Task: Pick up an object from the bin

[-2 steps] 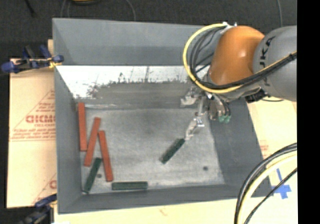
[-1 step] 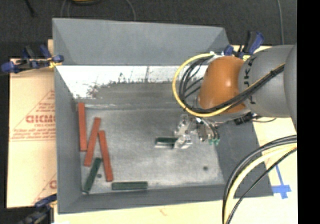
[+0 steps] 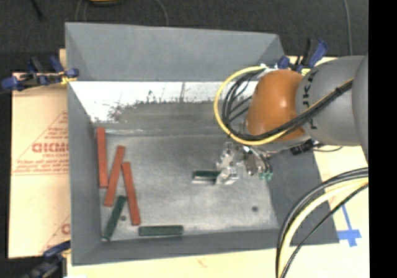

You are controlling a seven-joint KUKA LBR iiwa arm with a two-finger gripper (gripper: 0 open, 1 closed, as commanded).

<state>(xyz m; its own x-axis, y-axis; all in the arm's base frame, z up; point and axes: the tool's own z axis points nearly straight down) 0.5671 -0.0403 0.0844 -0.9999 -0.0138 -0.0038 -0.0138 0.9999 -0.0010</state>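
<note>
One gripper [image 3: 228,171] hangs low over the floor of the grey bin [image 3: 167,59], right of the middle, under the orange cover of the wrist. How far it is open I cannot tell, and I also cannot tell if it has hold of anything. Just at its left side lies a short dark green bar [image 3: 203,176], flat on the floor. The right end of the bar reaches to the tip of the gripper, touching it or almost.

Further out, well apart from the gripper, the other things lie along the left wall and the front. There are three red-brown sticks [image 3: 114,175] leaning side by side, and below them a dark green stick [image 3: 115,216]. A second dark green bar [image 3: 160,230] lies flat near the front wall.

In my judgement the step in hand is the grasp itself, at the short bar in the middle. The next move calls for a firm closing on the end of the bar, and then a straight lift. Held so near one end, the bar may tilt or slip out.
</note>
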